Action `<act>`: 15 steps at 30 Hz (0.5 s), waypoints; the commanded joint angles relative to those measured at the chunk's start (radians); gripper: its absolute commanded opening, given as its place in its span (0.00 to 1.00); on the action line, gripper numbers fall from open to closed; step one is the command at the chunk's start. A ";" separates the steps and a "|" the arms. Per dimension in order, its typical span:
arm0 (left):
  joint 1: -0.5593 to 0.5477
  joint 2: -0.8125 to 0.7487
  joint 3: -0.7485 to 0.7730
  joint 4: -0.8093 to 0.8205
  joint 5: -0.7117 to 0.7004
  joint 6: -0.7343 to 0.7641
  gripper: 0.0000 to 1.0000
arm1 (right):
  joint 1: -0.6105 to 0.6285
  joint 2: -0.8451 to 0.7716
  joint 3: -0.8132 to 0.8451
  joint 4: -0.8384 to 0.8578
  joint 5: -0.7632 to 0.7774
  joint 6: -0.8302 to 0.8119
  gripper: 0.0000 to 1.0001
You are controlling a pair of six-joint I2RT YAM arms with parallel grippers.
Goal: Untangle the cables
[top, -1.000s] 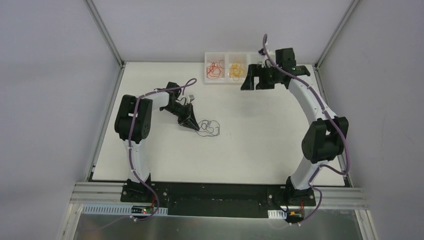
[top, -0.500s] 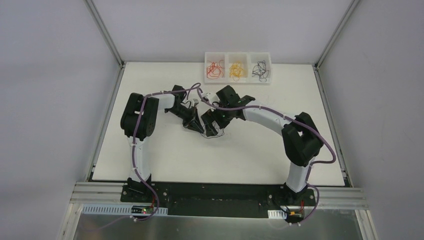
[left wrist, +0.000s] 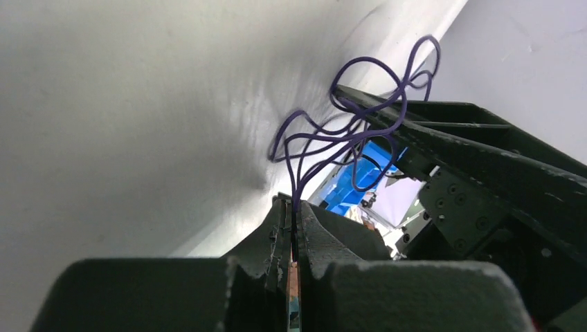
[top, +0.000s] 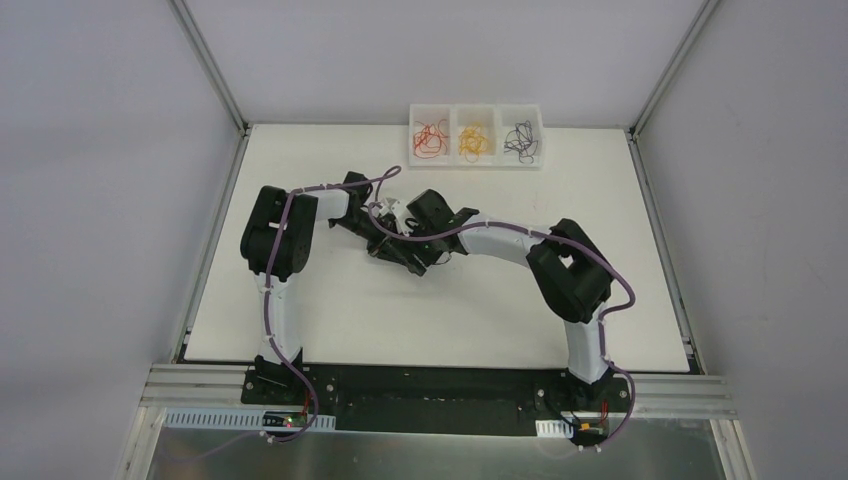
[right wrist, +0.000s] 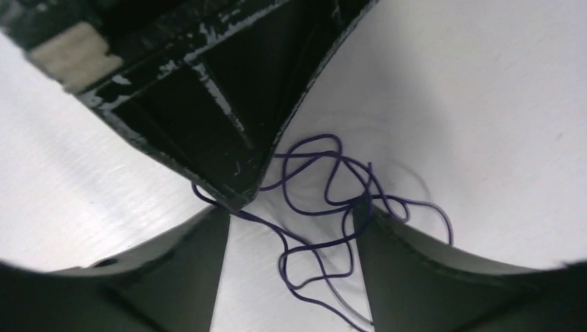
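1. My left claw (left wrist: 292, 207) is clenched tight on several strands of the purple cable tangle (left wrist: 346, 131), with the strands running straight up out of the tips.
2. My right claw (right wrist: 291, 221) is spread wide and gripping nothing. Its tips are down at the counter (top: 500, 300), one on each side of the loops.
3. The tangle sits mid-counter, right between my two claws, which are nearly nose to nose.
4. The bin tray (top: 475, 165) is at the far edge, well apart from all this. It has red, yellow and dark cables in separate compartments.

L jaws pinching purple cable (left wrist: 346, 142), tangled
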 commanded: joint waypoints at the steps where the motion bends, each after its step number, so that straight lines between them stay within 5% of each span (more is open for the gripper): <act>1: -0.007 -0.064 -0.011 0.017 0.082 -0.039 0.00 | 0.001 0.006 -0.017 0.027 0.036 -0.031 0.57; 8: 0.014 -0.111 -0.019 0.024 0.107 -0.053 0.00 | -0.045 -0.071 -0.044 -0.038 0.016 -0.067 0.02; 11: 0.045 -0.137 -0.023 0.024 0.098 -0.053 0.08 | -0.094 -0.136 -0.042 -0.094 -0.048 -0.076 0.00; 15: 0.095 -0.181 -0.034 0.024 0.069 -0.048 0.44 | -0.184 -0.231 -0.009 -0.179 -0.196 -0.065 0.00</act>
